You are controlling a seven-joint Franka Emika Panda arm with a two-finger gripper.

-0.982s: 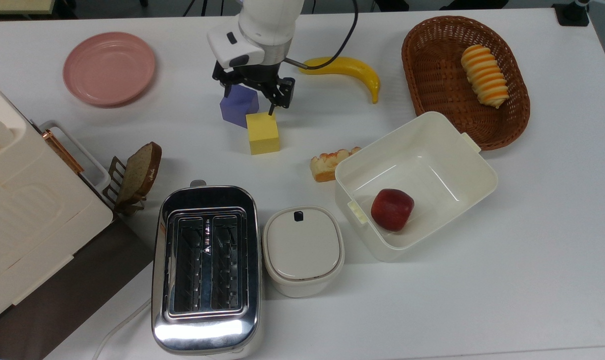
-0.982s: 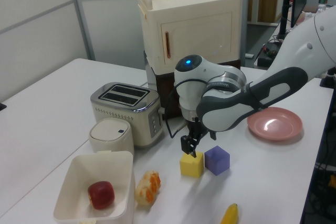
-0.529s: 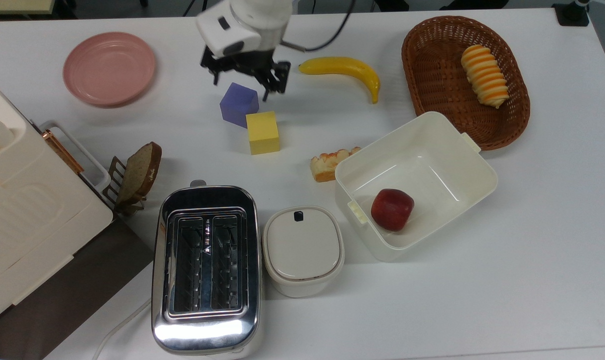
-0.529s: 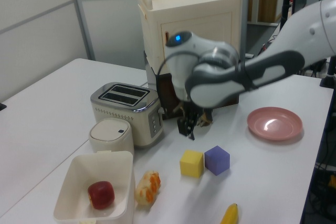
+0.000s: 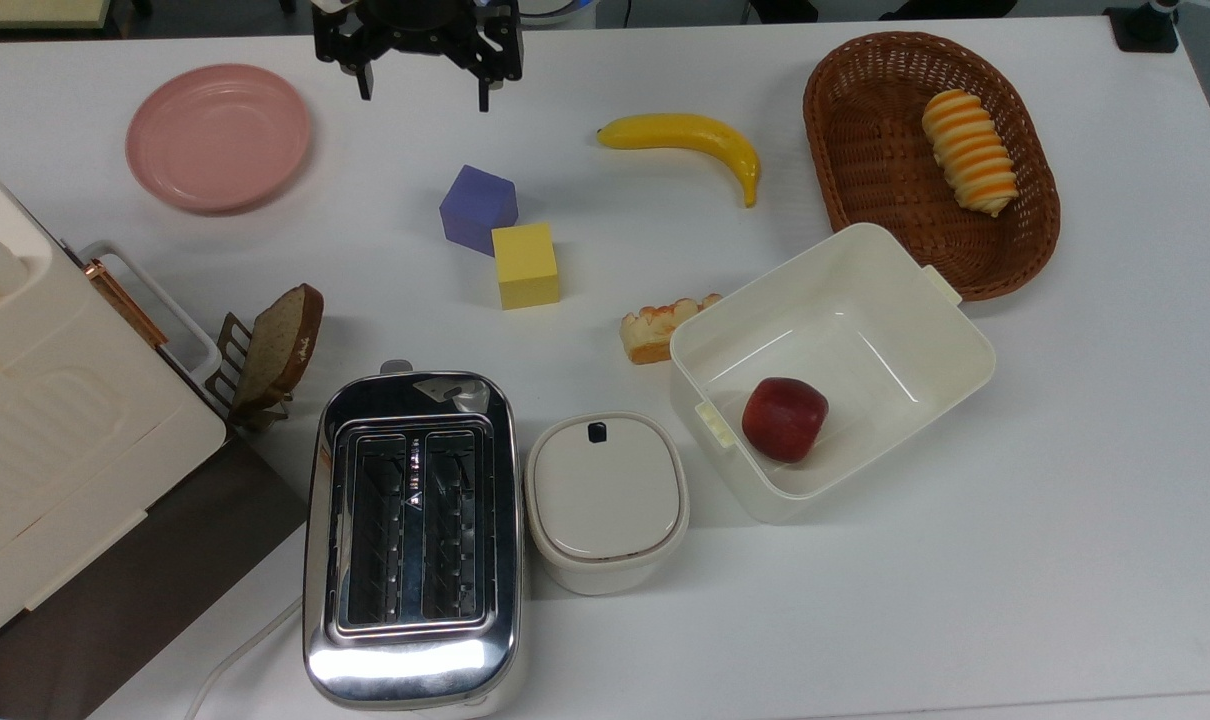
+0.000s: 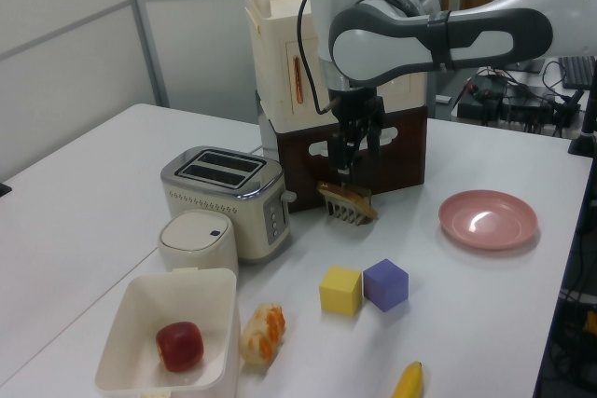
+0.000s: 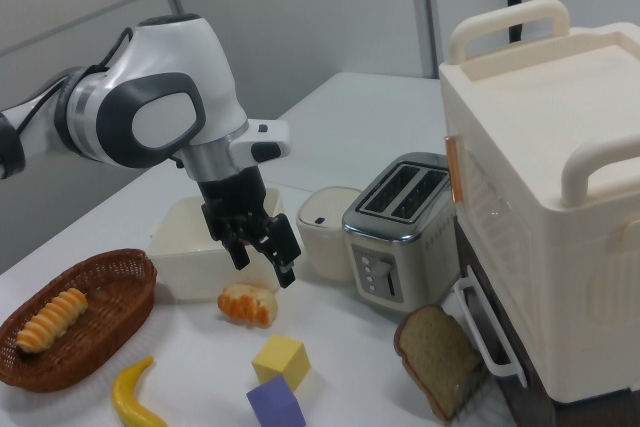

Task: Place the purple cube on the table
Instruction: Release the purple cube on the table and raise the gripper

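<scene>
A: The black two-finger gripper (image 5: 417, 95) is up high now, with its fingers spread apart and nothing between them. A second ago it was down low over the two cubes, and half a second ago it was already lifting off.

B: And the small matte blue-violet purple cube (image 5: 478, 209)?

A: It sits flat on the large plain white tabletop (image 5: 1015, 560), touching one corner of the matte yellow cube (image 5: 526, 264), in the same spot as before. In the top view it lies well below the gripper, between the round pink plate (image 5: 219, 136) and the yellow banana (image 5: 687, 142).

B: So the arm has let go and backed away?

A: Yes, only the arm has moved. The cube rests on the table with nothing touching it from above, so I judge the placing done and the retreat to be the closing move.
</scene>
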